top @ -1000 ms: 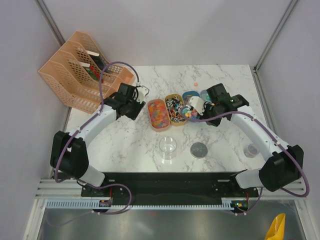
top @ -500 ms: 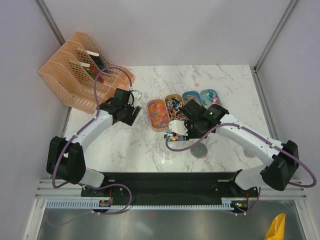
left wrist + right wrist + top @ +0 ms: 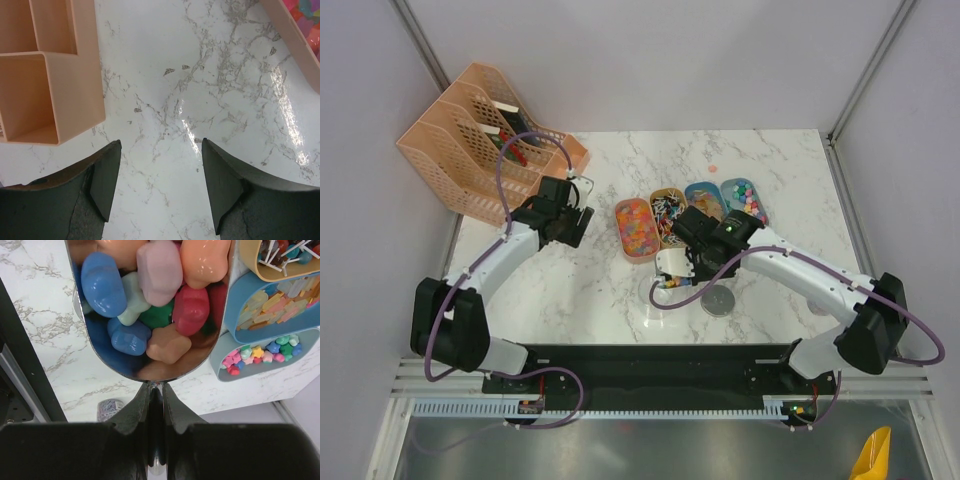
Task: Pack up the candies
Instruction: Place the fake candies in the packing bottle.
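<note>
Candies fill several oval trays: pink and orange bits (image 3: 634, 226), dark lollipops on white sticks, pastel sticks (image 3: 703, 197) and coloured balls (image 3: 745, 199). My right gripper (image 3: 684, 262) is shut on the handle of a shiny scoop (image 3: 150, 365) loaded with blue, pink, orange and red candies (image 3: 150, 295). The scoop hangs over a clear jar (image 3: 655, 300) at the table's front middle. In the right wrist view my right gripper (image 3: 156, 390) shows its jaws pressed on the handle. My left gripper (image 3: 161, 147) is open and empty over bare marble, left of the trays (image 3: 582, 196).
A peach file organizer (image 3: 485, 140) stands at the back left, its corner (image 3: 55, 75) close to my left fingers. A grey lid (image 3: 718, 300) lies right of the clear jar. A small jar (image 3: 820, 300) sits at the front right. One pink bit (image 3: 713, 168) lies behind the trays.
My right arm has carried the loaded scoop from the trays forward and left to above the clear jar. The left gripper has opened wider and drawn back to the left.
</note>
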Robot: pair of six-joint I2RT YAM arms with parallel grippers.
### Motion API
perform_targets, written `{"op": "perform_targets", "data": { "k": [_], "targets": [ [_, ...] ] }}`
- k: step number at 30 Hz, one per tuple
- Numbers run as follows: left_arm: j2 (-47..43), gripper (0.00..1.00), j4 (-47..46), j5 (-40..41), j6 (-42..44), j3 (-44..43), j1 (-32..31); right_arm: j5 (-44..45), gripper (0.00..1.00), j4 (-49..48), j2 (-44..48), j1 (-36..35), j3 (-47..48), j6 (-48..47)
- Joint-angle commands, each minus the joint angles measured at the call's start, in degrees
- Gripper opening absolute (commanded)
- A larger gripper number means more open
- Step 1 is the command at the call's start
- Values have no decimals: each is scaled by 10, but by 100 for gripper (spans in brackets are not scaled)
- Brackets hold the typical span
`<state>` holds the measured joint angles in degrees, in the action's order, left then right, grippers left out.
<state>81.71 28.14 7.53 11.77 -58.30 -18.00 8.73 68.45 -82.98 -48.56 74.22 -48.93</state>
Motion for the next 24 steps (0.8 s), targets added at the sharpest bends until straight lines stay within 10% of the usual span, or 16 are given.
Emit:
{"op": "perform_targets", "data": {
  "k": [1,24],
  "targets": [
    [-25,73,-29,7,-20,6,2,35,0,20,-6,-11,8,-6],
    [-45,73,-52,-4,-44,30,3,133,0,88,-79,-74,77,33]
  ]
}}
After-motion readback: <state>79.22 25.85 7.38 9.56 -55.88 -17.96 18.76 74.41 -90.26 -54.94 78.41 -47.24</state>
